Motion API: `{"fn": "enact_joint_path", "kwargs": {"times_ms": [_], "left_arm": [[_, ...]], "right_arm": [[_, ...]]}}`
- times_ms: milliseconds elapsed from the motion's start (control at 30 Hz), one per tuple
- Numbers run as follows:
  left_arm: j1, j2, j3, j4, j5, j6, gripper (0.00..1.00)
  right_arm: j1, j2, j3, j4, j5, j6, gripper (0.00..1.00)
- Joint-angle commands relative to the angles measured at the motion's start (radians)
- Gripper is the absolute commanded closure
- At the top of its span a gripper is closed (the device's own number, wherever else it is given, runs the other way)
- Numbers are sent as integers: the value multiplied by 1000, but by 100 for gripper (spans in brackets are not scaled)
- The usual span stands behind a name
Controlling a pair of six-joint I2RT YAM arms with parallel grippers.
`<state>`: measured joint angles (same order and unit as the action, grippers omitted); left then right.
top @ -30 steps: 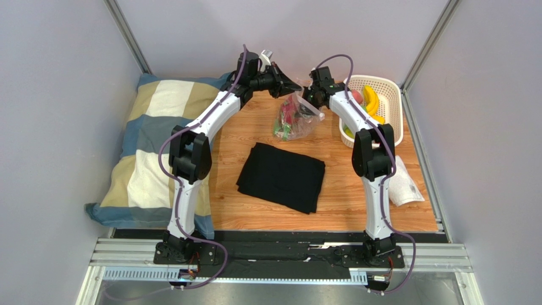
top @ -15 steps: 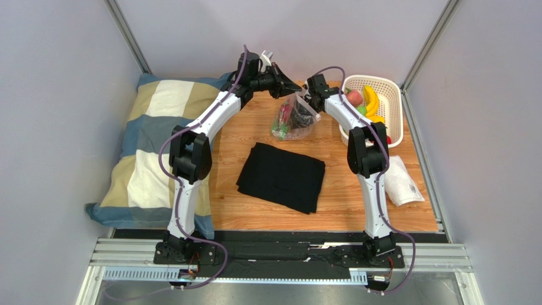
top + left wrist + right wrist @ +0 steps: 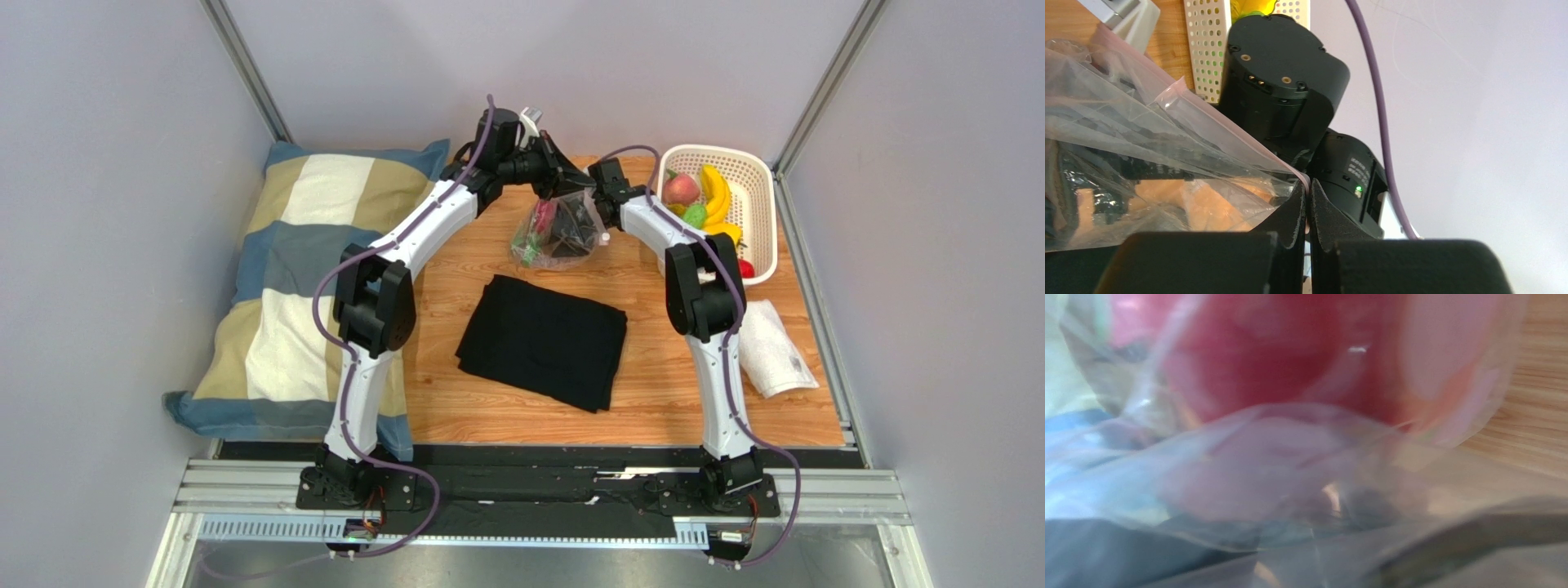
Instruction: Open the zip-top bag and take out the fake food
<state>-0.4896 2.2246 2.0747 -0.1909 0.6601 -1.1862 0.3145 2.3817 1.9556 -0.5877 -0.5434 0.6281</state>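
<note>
Left fingers [image 3: 1289, 223]: pressed together, with a corner of the zip-top bag [image 3: 562, 233] pinched between their tips, right at the pinkish strip.
Right fingers [image 3: 594, 196]: low down against the bag's body, well below the left ones. From above, the wrist and the plastic hide the tips, and the wrist camera shows crinkled film pressed close, but faintly through it they are partly spread, not pinching.
Zip-top bag: at the far middle of the worktop [image 3: 669, 380], between the two arms. Its top is held up at the left fingers and its body sags below them. I cannot tell whether the mouth is parted.
Fake food [image 3: 536, 239]: red-pink and green pieces show through the clear plastic, inside the bag. In the right wrist view a big red shape fills the film.
Basket [image 3: 758, 172]: white and perforated, at the far right corner, just beside the right arm's forearm.
Basket contents: a reddish apple [image 3: 681, 188], yellow bananas [image 3: 715, 194] and a green piece [image 3: 696, 216].
Black cloth [image 3: 546, 339]: folded flat at mid-worktop, nearer than the bag and apart from it.
Pillow [image 3: 301, 276]: blue, cream and tan check, lying along the left side.
White packet [image 3: 770, 349]: on the worktop at the right edge, nearer than the basket.
</note>
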Motion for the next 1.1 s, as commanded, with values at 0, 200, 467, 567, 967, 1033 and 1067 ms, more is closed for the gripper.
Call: {"fn": "enact_joint_path", "kwargs": {"times_ms": [0,200,467,567,967,1033,1067], "left_arm": [[-38,-46,85,99,44,-49,100],[-43,-48,116,105,32,-72,100],[0,-101,94,119,-14,-102,100],[28,-129,32,110,-27,-85,100],[31,-160,-81,146,-10,-76,100],[25,-154,-71,146,-8,-75,100],[23,-149,-59,143,-5,-73,100]], "right_arm": [[-28,-48,-70,51,57,82,52],[-55,-81,111,-161,232,-89,52],[-54,-88,279,-409,336,-303,50],[-51,-87,264,-425,281,-306,51],[-3,-41,181,-333,132,-329,60],[-3,-35,169,-302,119,-309,59],[-3,-27,167,-293,109,-306,58]]}}
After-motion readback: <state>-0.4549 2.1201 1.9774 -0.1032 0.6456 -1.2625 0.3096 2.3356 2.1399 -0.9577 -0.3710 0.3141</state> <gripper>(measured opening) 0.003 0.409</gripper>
